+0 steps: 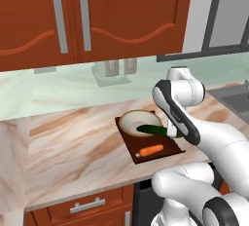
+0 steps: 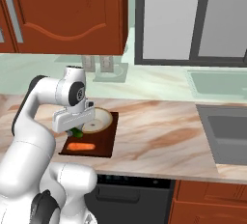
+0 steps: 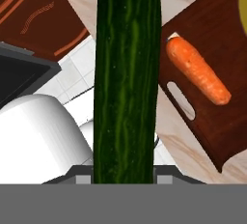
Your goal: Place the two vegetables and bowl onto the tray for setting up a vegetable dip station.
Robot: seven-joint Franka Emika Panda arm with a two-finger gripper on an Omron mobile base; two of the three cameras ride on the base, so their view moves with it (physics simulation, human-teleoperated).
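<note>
The claw [image 3: 124, 177] grips the cucumber [image 1: 154, 131] just above the tray [image 1: 127, 144], beside the bowl [image 1: 138, 121] with the carrot [image 1: 151, 150] nearby. Released carelessly, I reckon it could roll off the tray onto the worktop [image 1: 73, 147]

The white arm rises from its base, bends at a high elbow and folds forward and down, wrist turned so the hand points downward. The gripper [image 2: 75, 132] hangs low beneath the wrist, its jaws closed on the cucumber [image 3: 126, 80], which runs lengthwise between them and sticks out past them.
</note>
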